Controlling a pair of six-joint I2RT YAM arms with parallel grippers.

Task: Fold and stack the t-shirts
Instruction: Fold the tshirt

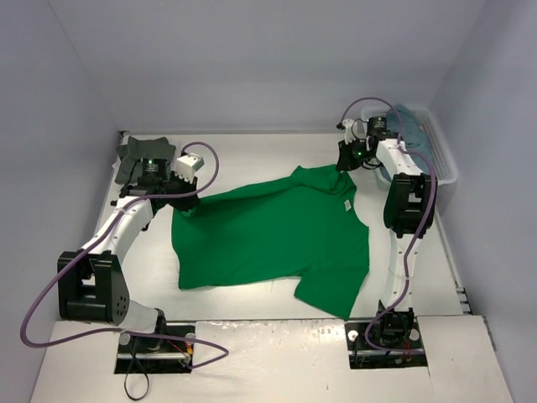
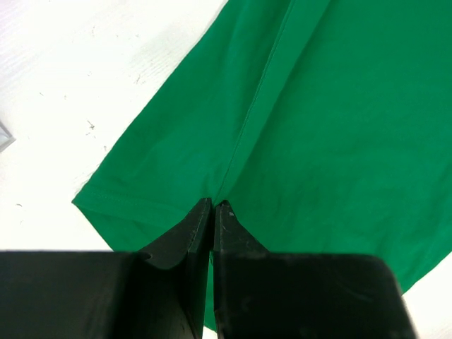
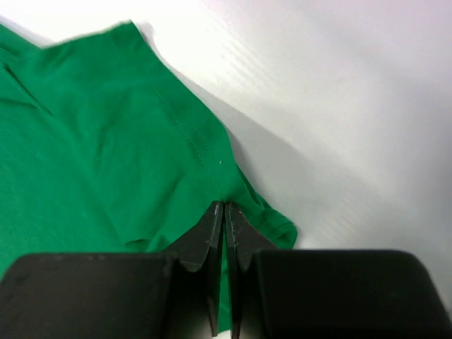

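The bright green t-shirt (image 1: 268, 235) lies spread across the middle of the counter (image 1: 252, 159), mostly flat with soft wrinkles. Its left corner is pinched in the left hand (image 1: 186, 201) and its far right corner in the right hand (image 1: 346, 164). A dark grey-green t-shirt (image 1: 134, 159) lies folded at the far left corner. A teal-blue t-shirt (image 1: 411, 117) sits crumpled in the basket (image 1: 445, 172) at the far right corner.
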